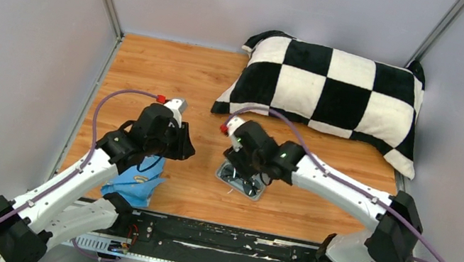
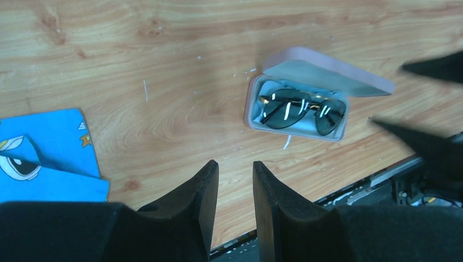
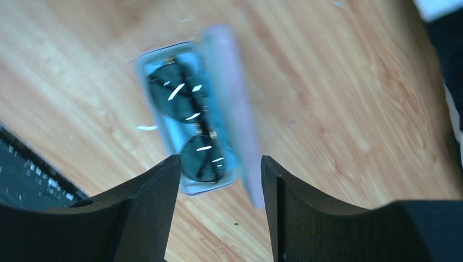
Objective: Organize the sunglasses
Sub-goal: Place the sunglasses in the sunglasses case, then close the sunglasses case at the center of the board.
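Pink case (image 2: 327, 68) holds sunglasses (image 2: 300, 109), clear only from wrist views; left claw (image 2: 235, 165) and right claw (image 3: 219, 161) released.

I see dark-framed sunglasses (image 2: 302, 111) with smoky tinted lenses, pale pink case (image 2: 327, 68) — light blue lining, bright blue cloth (image 2: 54, 142) with cartoon print, black-and-white checkered pillow (image 1: 330, 91), warm orange-brown wood-grain table (image 2: 164, 65)

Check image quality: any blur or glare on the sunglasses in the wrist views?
Right wrist: motion-blurred, the case edges smeared, white glare streaks on the sunglasses. Left wrist: sharp, with similar streaks on the lenses. Top external: evenly lit, sharp.
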Motion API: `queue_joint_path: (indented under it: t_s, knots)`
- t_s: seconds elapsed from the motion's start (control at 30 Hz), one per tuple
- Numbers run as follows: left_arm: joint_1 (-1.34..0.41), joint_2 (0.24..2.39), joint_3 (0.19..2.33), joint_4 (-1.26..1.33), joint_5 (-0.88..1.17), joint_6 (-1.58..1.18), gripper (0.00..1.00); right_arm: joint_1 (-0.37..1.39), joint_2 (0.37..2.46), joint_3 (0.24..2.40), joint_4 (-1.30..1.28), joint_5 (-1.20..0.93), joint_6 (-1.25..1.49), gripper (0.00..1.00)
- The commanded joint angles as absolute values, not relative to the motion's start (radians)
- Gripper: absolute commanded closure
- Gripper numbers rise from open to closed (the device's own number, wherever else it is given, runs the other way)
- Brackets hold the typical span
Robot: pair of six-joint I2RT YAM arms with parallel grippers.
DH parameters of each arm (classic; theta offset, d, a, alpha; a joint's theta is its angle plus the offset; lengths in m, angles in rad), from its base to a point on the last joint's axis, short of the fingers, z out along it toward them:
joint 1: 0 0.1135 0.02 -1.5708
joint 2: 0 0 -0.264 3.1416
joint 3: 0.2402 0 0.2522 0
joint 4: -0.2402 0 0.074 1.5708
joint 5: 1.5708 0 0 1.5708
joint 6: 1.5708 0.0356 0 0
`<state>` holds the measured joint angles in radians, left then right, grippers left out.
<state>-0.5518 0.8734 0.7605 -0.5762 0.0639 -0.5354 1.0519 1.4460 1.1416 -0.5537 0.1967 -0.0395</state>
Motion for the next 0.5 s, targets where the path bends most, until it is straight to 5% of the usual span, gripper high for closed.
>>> queue_joint_path:
  t_s: [0.0, 0.47]
  knots:
    - [-0.547, 0.914, 0.674, -0.520, 0.096, -0.571, 0.65, 0.831, 1.368, 1.106, -0.526, 0.039, 0.127, 0.40]
    - [-0.752, 1.068, 0.462, -0.064, 0.176, -0.802, 0.67, 0.611, 1.470, 1.052, -0.398, -0.317, 0.215, 0.61]
